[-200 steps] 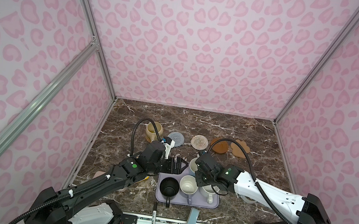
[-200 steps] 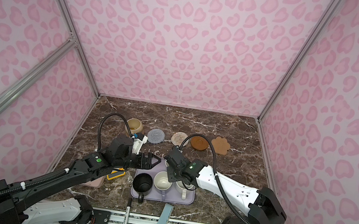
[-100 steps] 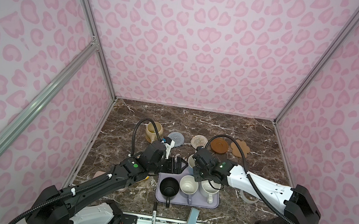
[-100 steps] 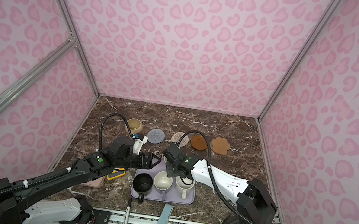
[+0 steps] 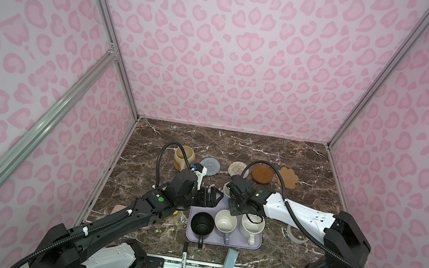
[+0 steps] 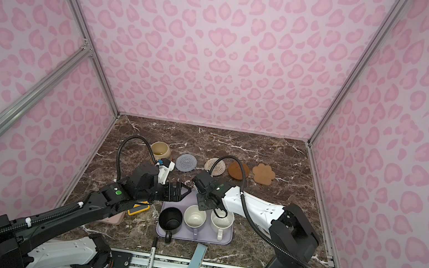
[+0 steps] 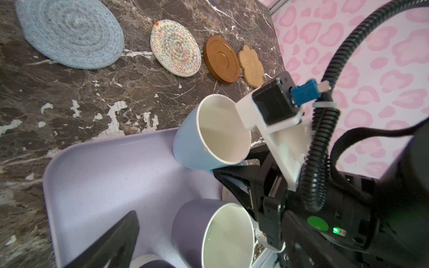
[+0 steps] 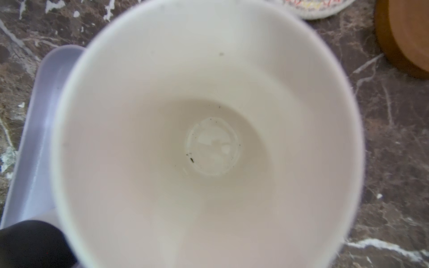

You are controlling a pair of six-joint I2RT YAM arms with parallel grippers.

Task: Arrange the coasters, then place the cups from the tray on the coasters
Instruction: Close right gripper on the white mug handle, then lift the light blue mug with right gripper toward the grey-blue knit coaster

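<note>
My right gripper (image 5: 233, 211) is closing on the light blue cup (image 7: 192, 143), which leans tilted at the far edge of the lavender tray (image 5: 231, 242). The cup's white inside (image 8: 209, 139) fills the right wrist view. The black cup (image 5: 202, 223), lavender cup (image 5: 225, 221) and white speckled cup (image 5: 252, 225) stand on the tray. My left gripper (image 5: 208, 198) hangs open over the tray's far left corner, holding nothing. Behind lie the grey-blue (image 5: 210, 166), cream (image 5: 237, 168), brown (image 5: 261, 173) and paw-shaped (image 5: 288, 177) coasters in a row. At the row's left end stands the beige-yellow cup (image 5: 184, 156).
A marker pen (image 5: 185, 252) and a grey-blue bar (image 5: 230, 259) lie at the front edge. A whitish tape roll (image 5: 295, 235) sits right of the tray. A yellow calculator (image 6: 138, 208) and a pink flat thing (image 6: 111, 219) lie under the left arm. Pink walls close three sides.
My right arm has lowered its gripper a little at the light blue cup at the far edge. The left arm has stayed still.
</note>
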